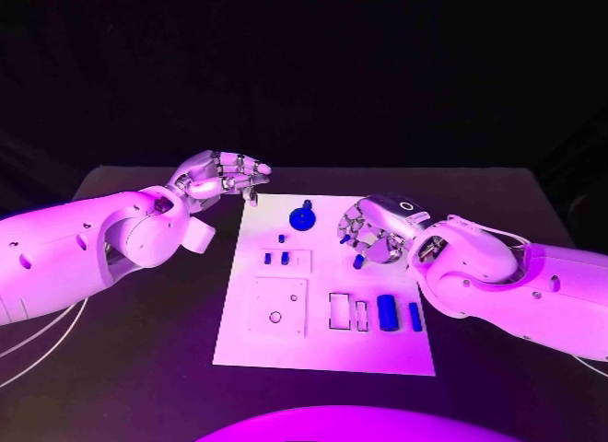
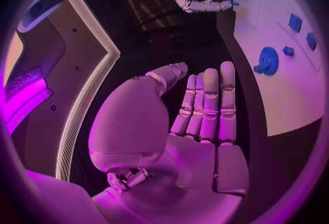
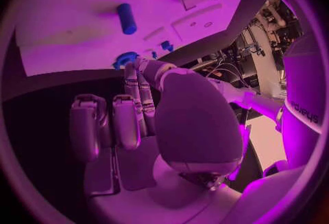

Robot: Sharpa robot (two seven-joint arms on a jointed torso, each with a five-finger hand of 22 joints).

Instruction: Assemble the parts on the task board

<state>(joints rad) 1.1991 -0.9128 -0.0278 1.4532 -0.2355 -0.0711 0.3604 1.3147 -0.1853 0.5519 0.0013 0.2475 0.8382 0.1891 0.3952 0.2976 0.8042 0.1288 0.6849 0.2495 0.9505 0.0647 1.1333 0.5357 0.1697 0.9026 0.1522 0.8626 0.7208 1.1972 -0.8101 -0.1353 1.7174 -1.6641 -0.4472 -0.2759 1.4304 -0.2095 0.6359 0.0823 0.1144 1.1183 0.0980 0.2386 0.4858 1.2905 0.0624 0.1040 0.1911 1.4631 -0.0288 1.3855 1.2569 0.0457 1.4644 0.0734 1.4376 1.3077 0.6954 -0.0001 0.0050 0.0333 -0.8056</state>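
- Your black table (image 1: 145,322) carries the white board (image 1: 324,304).
- Left hand (image 1: 222,177), at eleven o'clock off the board, fingers apart, empty.
- Right hand (image 1: 373,230) pinches a small blue part (image 1: 358,261).

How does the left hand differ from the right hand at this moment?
The left hand hovers beside the task board, off its far left corner, while the right hand hangs over the board itself. The left hand is empty, fingers straight; the right hand pinches a small blue part. Both are silver.
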